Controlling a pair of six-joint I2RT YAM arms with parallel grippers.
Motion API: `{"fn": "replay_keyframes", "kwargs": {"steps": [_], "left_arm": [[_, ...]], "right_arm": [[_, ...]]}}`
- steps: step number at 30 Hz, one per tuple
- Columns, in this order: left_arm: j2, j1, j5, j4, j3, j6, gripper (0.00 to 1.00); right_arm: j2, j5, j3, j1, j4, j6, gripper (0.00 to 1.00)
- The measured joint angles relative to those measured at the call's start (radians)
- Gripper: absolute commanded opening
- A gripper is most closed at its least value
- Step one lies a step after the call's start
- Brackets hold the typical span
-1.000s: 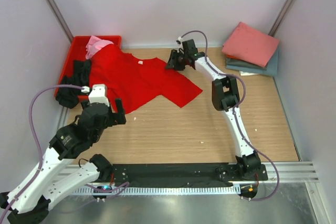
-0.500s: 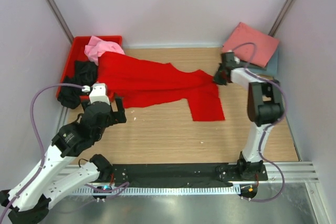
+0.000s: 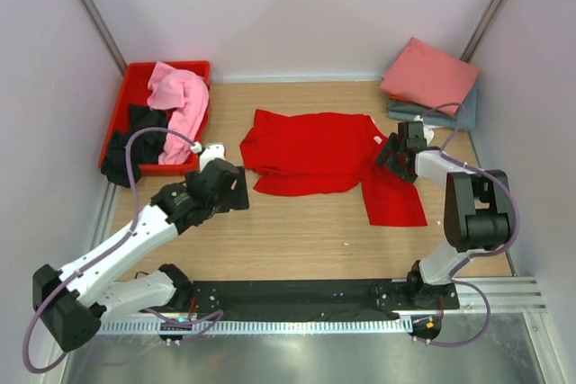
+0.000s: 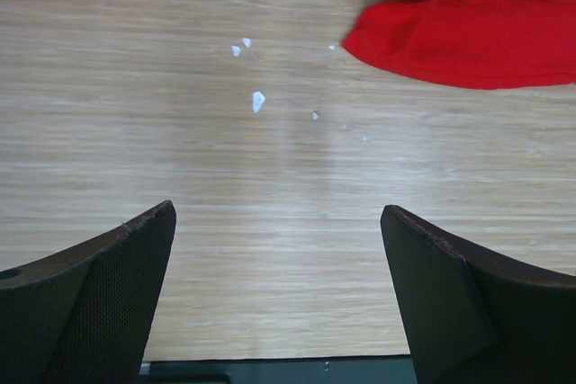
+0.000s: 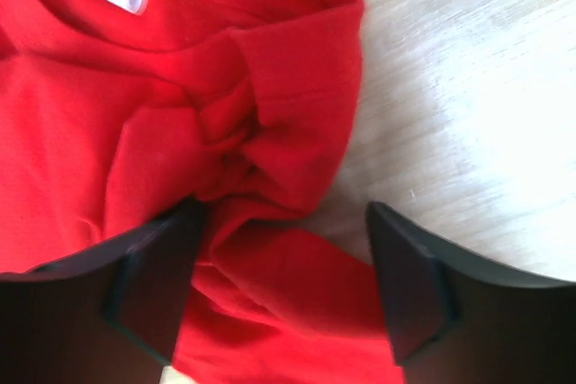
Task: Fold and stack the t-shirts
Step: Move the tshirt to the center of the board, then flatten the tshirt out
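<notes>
- My right jaws stand spread over the collar end of the bright red t-shirt (image 3: 310, 152). Bunched cloth lies loose between them, pinched by nothing. I judge they let go here so the shirt can lie flat on the surface (image 3: 297, 231) for folding.
- My left jaws are spread wide over bare wood just beside the shirt's opposite edge. I judge they are placed there to take that side.
- The salmon pink t-shirt (image 3: 430, 74) sits folded on the grey-blue t-shirt (image 3: 457, 116) in the far right corner. That is the stack the red one should join.
- The light pink t-shirt (image 3: 180, 96) and the black t-shirt (image 3: 126, 146) wait in the crate (image 3: 137, 78).
- A second ago the red shirt trailed out of the crate and my right jaws were at the far middle. Now the shirt lies clear of the crate in mid-surface, my right arm has swung to the right, and my left arm has moved right and down toward the cloth.
</notes>
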Motion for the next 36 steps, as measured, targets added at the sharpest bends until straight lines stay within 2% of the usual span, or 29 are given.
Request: {"fn": "replay_keyframes", "kwargs": {"steps": [2, 8, 16, 22, 27, 33, 36], "left_arm": [[0.027, -0.003, 0.029, 0.047, -0.037, -0.025, 0.95], [0.183, -0.026, 0.058, 0.177, -0.066, -0.07, 0.88], [0.423, -0.03, 0.03, 0.363, -0.065, -0.083, 0.84], [0.581, -0.012, 0.01, 0.443, -0.028, -0.083, 0.78], [0.647, 0.032, 0.016, 0.504, -0.007, -0.082, 0.76], [0.681, 0.076, 0.034, 0.565, 0.012, -0.08, 0.74], [0.689, 0.097, 0.046, 0.594, 0.012, -0.079, 0.67]], "right_arm": [[-0.026, -0.002, -0.016, 0.005, -0.018, -0.014, 0.91], [-0.193, 0.046, -0.064, 0.016, -0.173, -0.031, 1.0], [-0.454, 0.072, -0.069, 0.027, -0.271, -0.036, 1.0], [-0.49, 0.038, -0.107, 0.044, -0.301, -0.026, 1.0], [-0.539, 0.023, -0.137, 0.083, -0.328, -0.006, 1.0], [-0.599, 0.045, -0.139, 0.184, -0.346, 0.038, 1.0], [-0.59, 0.056, -0.143, 0.234, -0.347, 0.057, 1.0]]}}
